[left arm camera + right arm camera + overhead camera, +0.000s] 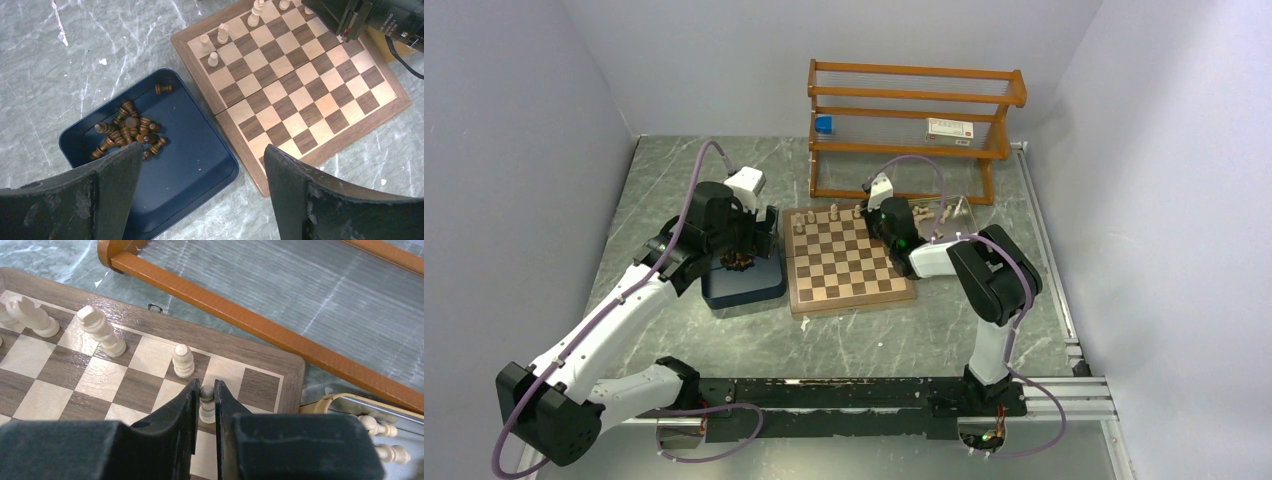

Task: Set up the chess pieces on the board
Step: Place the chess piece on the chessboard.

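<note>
White-and-black arms, lilac cables, seemingly scuffed black fingers

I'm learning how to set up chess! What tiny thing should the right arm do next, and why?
Probably open the right end effector and lift away: its fingers pinch a small pale cream wooden pawn that already seems to stand upright on a square of the brown-and-tan wooden chessboard.

Mostly wood, set against matt black and marbled grey.
Shows smooth, satin-varnished wood with fine grain on the board; turned wood, lightly glossy, on the pale chess pieces and on the pawn pinched in the right hand; darker polished wood on the dark chess pieces; matt, scuffed, grainy black on the left hand; smooth, faintly shiny dark blue tray; smooth marbled bench; glossy orange-brown wooden rack.
</note>
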Controlling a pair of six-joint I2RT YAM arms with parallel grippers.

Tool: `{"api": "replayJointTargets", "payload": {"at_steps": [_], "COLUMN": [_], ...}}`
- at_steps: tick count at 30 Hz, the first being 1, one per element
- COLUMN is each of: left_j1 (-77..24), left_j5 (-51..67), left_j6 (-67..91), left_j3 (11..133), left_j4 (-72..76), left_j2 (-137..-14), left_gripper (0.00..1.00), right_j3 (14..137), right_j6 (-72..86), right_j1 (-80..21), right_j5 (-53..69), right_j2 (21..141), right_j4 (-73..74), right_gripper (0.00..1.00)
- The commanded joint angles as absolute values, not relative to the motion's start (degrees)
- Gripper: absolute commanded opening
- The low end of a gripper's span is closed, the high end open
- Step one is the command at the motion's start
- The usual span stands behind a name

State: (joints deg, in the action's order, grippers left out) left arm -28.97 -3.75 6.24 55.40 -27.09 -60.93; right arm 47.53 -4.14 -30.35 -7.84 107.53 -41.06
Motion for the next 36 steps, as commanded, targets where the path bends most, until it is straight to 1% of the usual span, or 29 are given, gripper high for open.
{"api": "replayJointTargets", "payload": {"at_steps": [1,17,30,36], "left_j1": [-29.2,-29.2,-29.2,-29.2], "left_j5": [-2.6,-2.6,-2.7,-2.7], "left_j6": [5.6,5.5,5.5,5.5], "left_j3": [55.1,55.1,55.1,55.1], "left_j4": [-25.4,-25.4,-25.5,-25.5], "left_j2": [-60.3,-60.2,-60.1,-59.9], "left_gripper": [0.94,0.94,0.94,0.94], "right_j3": [48.4,47.4,47.5,49.2], "right_j6": [-4.2,-4.1,-3.5,-2.7], "right_j1": [-30.6,-30.6,-30.6,-30.6], "right_j5": [-9.3,-9.5,-8.3,-9.0], "right_j2": [108.1,107.8,106.5,106.7], "right_j4": [-43.5,-43.3,-40.3,-36.4], "right_gripper": [0.19,0.24,0.20,0.19]}}
